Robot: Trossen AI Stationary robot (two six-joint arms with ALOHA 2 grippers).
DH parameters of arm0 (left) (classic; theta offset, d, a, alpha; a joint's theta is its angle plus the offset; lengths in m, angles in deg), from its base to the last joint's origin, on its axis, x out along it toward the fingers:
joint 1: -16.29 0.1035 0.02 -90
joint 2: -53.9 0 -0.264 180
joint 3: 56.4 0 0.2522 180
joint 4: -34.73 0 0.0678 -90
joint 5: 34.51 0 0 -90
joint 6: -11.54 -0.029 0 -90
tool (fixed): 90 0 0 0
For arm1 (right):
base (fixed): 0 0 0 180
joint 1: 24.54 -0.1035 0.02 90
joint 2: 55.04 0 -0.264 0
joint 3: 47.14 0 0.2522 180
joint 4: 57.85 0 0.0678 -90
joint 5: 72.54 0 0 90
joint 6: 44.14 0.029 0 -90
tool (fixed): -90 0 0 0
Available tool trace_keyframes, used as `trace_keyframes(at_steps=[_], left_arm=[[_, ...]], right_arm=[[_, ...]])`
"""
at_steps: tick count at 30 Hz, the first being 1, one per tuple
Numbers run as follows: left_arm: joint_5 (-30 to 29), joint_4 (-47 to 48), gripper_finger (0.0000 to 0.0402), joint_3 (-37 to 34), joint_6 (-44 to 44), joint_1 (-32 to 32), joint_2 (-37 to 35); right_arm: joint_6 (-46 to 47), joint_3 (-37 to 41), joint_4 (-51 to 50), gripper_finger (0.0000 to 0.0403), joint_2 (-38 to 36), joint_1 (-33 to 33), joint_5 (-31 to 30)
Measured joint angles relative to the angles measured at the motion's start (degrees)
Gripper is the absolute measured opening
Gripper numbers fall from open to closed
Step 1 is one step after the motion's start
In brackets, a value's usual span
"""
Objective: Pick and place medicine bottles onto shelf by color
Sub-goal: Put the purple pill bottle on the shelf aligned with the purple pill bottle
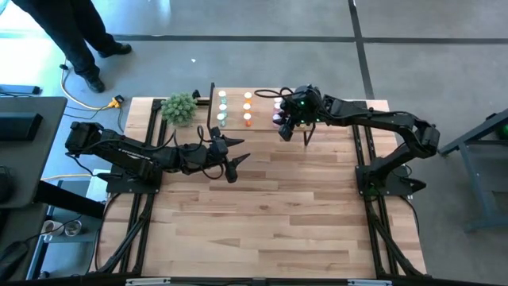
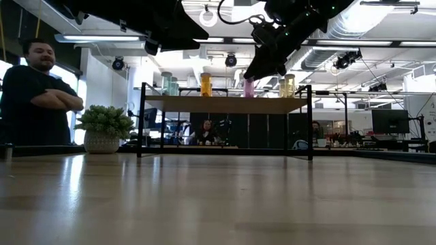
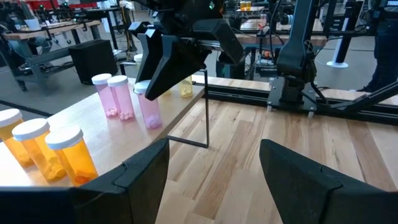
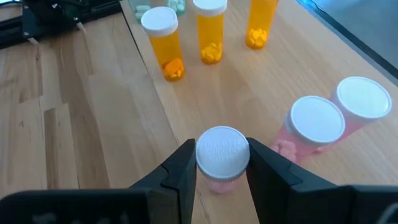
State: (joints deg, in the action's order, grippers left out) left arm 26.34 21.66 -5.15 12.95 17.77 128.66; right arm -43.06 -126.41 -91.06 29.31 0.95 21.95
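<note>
Pink bottle (image 4: 222, 155) clamped by cap in right jaws (image 4: 221, 163) over shelf (image 4: 261, 81); left jaws (image 3: 211, 171) apart, idle. Risk: knocking neighbouring pinks (image 4: 317, 124) on release.

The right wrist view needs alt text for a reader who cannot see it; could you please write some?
The right hand grips a pink medicine bottle by its white cap, over the light-wood shelf. Two more pink bottles stand beside it, and three orange bottles stand farther along the shelf.
</note>
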Motion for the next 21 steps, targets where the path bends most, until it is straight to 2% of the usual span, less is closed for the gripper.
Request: trace_keyframes(at_steps=[11,21], left_arm=[[0.0,0.0,0.0239,0.0,0.0,0.0,0.0],[0.0,0.0,0.0239,0.0,-0.1,0.0,0.0]], right_arm=[[-0.2,0.0,-0.5,0.0109,0.0,0.0,0.0],[-1.1,0.0,-0.3,0.0151,0.0,0.0,0.0]])
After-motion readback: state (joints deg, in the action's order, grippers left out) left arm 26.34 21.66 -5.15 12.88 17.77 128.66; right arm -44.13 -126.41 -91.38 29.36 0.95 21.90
